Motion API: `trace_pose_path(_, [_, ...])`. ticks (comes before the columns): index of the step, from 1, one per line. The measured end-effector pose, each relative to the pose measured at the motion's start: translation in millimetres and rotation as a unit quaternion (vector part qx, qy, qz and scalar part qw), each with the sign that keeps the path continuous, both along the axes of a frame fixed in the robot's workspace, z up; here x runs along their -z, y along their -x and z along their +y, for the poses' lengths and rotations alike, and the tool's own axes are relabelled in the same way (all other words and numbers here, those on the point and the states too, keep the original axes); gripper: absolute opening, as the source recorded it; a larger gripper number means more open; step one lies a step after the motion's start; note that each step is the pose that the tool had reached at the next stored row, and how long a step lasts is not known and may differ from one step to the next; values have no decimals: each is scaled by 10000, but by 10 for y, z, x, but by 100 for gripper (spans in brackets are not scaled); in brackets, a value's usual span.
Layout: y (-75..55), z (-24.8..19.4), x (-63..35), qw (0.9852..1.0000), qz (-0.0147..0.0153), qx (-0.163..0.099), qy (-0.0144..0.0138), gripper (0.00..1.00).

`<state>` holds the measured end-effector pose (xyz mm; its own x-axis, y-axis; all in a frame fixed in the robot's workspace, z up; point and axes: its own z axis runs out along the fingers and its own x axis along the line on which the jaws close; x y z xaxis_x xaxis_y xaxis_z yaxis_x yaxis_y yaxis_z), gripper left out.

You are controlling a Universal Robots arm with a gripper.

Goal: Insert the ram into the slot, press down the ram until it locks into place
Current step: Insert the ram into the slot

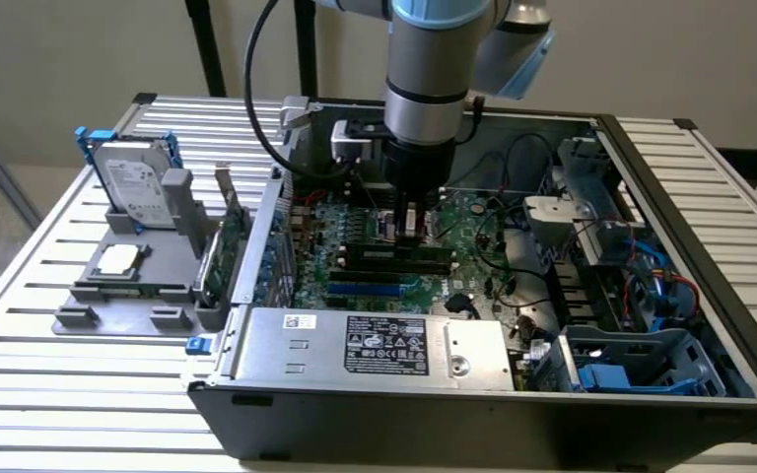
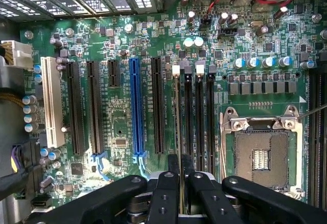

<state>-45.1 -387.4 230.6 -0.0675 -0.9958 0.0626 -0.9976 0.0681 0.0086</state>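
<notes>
**Ram pinched upright over the memory socket farthest from the processor socket**

The gripper (image 2: 180, 172) hangs inside the open computer case (image 1: 484, 434). Its jaws are drawn in to a narrow gap and pinch the ram (image 2: 178, 122) by its two flat faces. The stick therefore stands on edge with its thin top edge toward the wrist camera. Held this way, its contact edge points down at the board, as a straight push would need.

The ram lies along the slot (image 2: 176, 71), which is the one of four parallel black memory sockets farthest from the processor socket (image 2: 260, 155). The slot's pale end clip shows at the end away from the fingers (image 2: 164, 198). I cannot tell whether the stick is seated or only resting in the slot's mouth.

Room is tight. Toward the processor socket, the next memory socket (image 2: 188, 117) lies just beside the slot. Away from the processor socket, a long black expansion slot (image 2: 157, 101) runs close and parallel, with the blue slot (image 2: 135, 109) beyond it. The fingers have little width to spare between these neighbours. Nothing crowds the arm (image 1: 425, 89) from above, so vertical travel looks free.
</notes>
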Motion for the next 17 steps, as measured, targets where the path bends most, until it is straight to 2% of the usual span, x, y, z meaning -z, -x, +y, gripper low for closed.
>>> trace_pose_path(6, [2, 0, 19, 10000, -25, -1, 1, 14])
trace_pose_path(17, [14, 2, 29, 10000, -38, 14, 0, 14])
